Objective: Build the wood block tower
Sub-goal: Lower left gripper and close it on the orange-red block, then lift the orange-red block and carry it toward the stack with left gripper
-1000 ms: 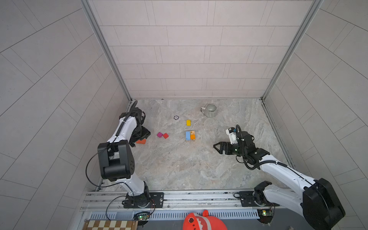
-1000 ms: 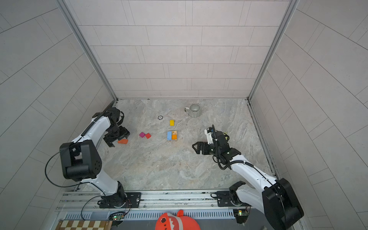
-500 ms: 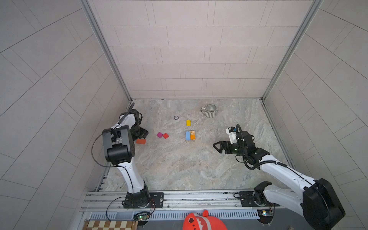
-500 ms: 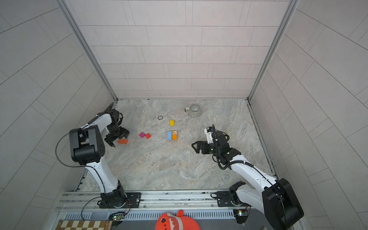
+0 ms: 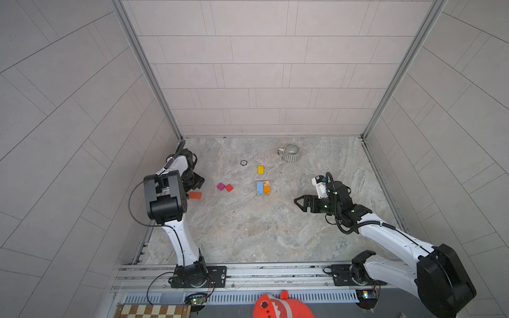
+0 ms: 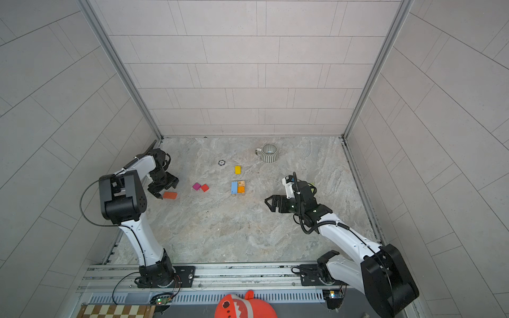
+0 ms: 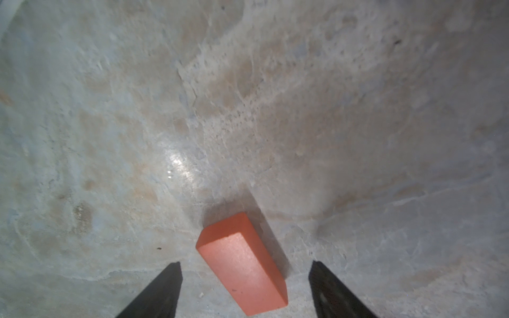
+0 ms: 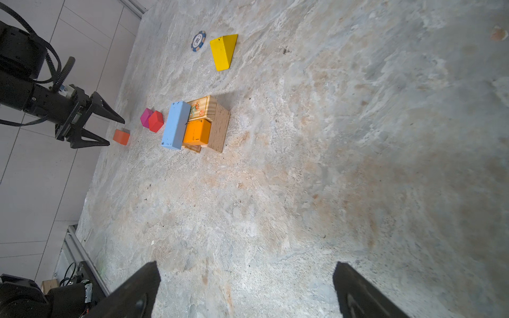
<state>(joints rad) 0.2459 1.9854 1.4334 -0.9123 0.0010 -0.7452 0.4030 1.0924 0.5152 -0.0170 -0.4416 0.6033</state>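
So we've got a marbled stone desk (image 5: 248, 234) with 2 arms working over it. The left arm (image 5: 165, 198) reaches to the far left side. The left fingers (image 7: 159, 291) are spread apart and pointing down, and the red-orange brick (image 7: 242, 264) lies flat on the desk between them with a gap on each side, so it isn't gripped. The right arm (image 5: 391, 236) sits low on the right, and the right fingers (image 5: 301, 198) are wide apart too, holding nothing and aimed toward the middle. At the back stands the striped mug (image 5: 290, 152). The tower (image 5: 263, 187) is mid-desk, well apart from both arms. As far as we can tell it's only 2 layers: tan bricks (image 8: 219, 128) underneath, then a blue brick (image 8: 176, 125) and an orange block (image 8: 197, 132) side by side on top. Behind it a yellow block (image 5: 260, 169) lies on its own. Left of the tower, a magenta block (image 5: 220, 186) and a red block (image 5: 229, 187) touch each other. Smallest of all, a poker chip (image 5: 243, 162) lies flat near the yellow block.
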